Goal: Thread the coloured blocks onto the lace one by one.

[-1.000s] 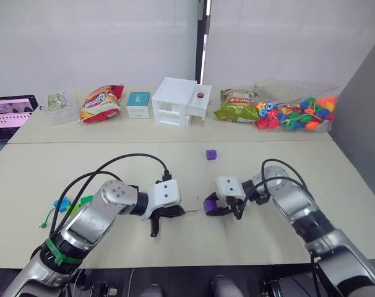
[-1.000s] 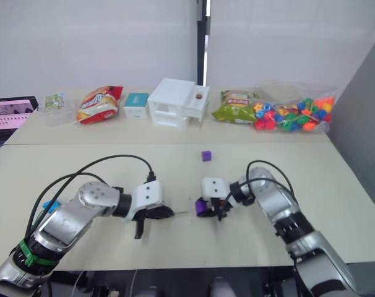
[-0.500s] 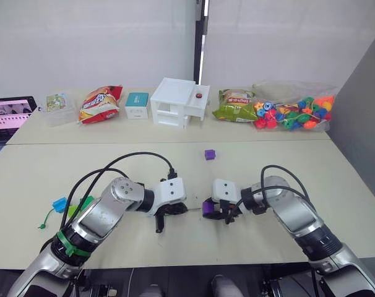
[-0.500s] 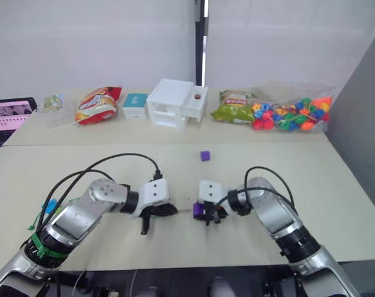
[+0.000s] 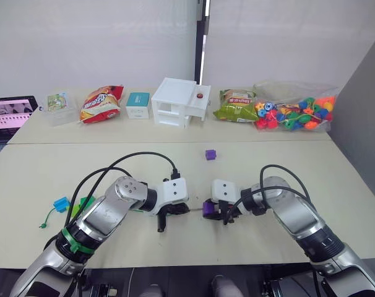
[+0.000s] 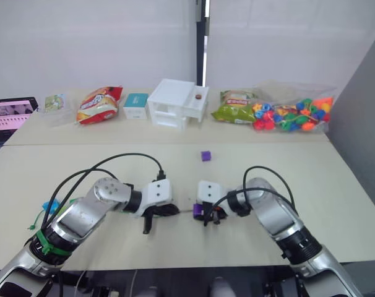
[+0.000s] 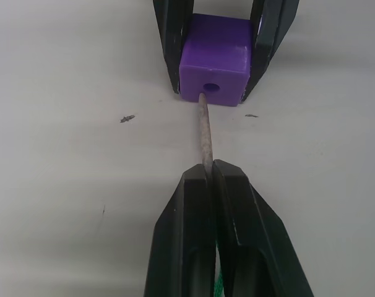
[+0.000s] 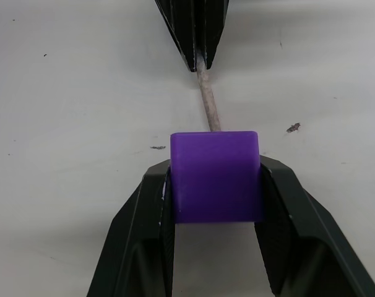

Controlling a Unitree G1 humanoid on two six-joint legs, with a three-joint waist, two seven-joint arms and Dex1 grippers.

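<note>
A purple block (image 8: 215,176) is clamped between the fingers of my right gripper (image 5: 215,212), just above the near table. My left gripper (image 7: 211,170) is shut on the lace's stiff pale tip (image 7: 205,133). The tip points straight at the block and its end is just beside the block's hole (image 7: 208,88). A second purple block (image 5: 210,154) lies farther back on the table. A blue block (image 5: 60,203) and a green block (image 5: 85,202) lie at the left, by the lace's green tail (image 5: 46,218).
Along the back table stand a dark tablet (image 5: 8,114), a clear box (image 5: 59,102), a red snack bag (image 5: 101,103), a teal box (image 5: 138,104), a white drawer box (image 5: 178,102), a green snack bag (image 5: 236,105) and a clear bag of bright round beads (image 5: 296,114). Black cables (image 5: 132,162) loop over both arms.
My left gripper has moved right with the lace tip, closing the gap to the purple block. The tip now is close beside the hole. The right gripper has shifted only slightly.
</note>
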